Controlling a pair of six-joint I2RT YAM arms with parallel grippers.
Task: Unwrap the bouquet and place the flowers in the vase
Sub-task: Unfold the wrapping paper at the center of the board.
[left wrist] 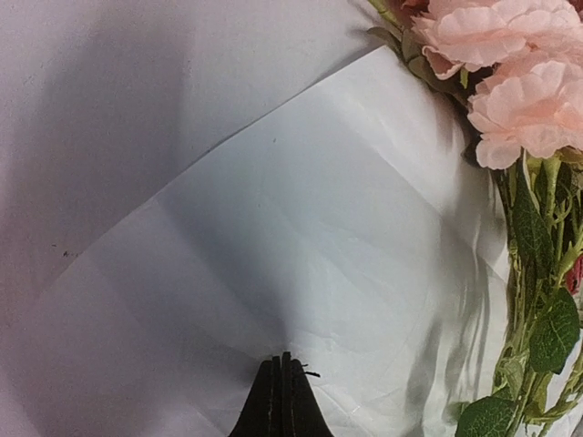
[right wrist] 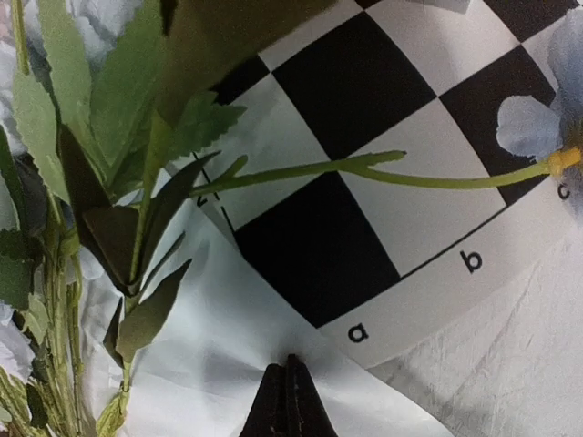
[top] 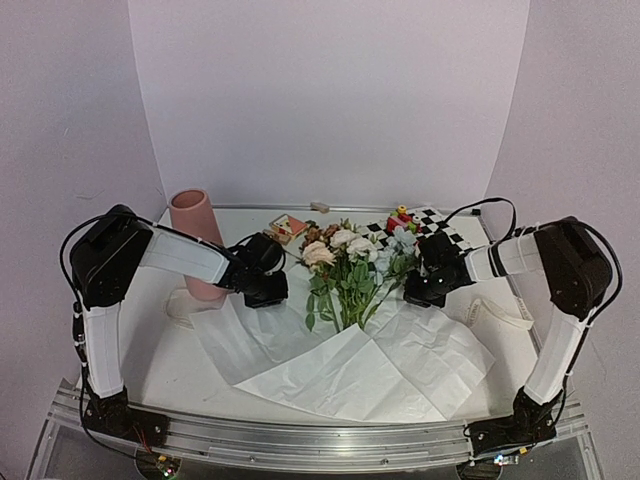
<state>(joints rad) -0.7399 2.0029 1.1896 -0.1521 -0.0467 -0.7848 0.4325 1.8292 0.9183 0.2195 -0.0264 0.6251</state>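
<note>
The bouquet lies unwrapped: the flowers (top: 350, 265) rest on the spread white paper (top: 340, 370) at mid-table. Pink roses (left wrist: 510, 82) and green stems (left wrist: 537, 273) fill the right of the left wrist view. The tall pink vase (top: 195, 240) stands upright at the back left. My left gripper (top: 270, 292) sits left of the flowers, its jaws (left wrist: 282, 360) shut on a fold of the paper (left wrist: 301, 228). To the right of the stems, my right gripper (top: 425, 290) is low, its jaws (right wrist: 291, 362) pinched shut on the puckered paper edge (right wrist: 219, 355) beside the leaves (right wrist: 100, 137).
A black-and-white checkered mat (top: 432, 225) lies at the back right, partly under the paper, with small coloured toy blocks (top: 400, 215) on it. A blue blossom on a thin stem (right wrist: 533, 123) crosses the mat (right wrist: 364, 91). Cream ribbon (top: 500, 312) trails right of the paper.
</note>
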